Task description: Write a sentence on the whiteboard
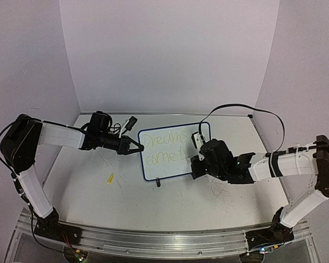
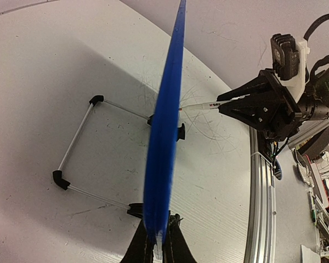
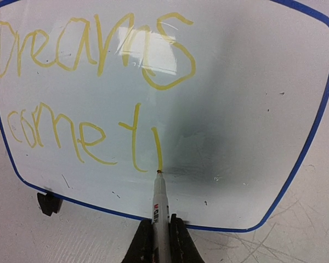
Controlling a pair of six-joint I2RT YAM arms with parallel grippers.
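The whiteboard stands tilted on the table, blue-rimmed and edge-on in the left wrist view. The sentence reads "Dreams come t" in yellow, followed by one more upright stroke. My left gripper is shut on the board's left edge. My right gripper is shut on a white marker. The marker's tip touches the board at the bottom of that last stroke. The right gripper sits in front of the board's right half, and the marker shows side-on from the left wrist.
A yellow marker cap lies on the table left of the board. Behind the board lies its wire stand, and black clip feet hold its lower rim. The aluminium rail runs along the near edge. Grey scratches mark the tabletop.
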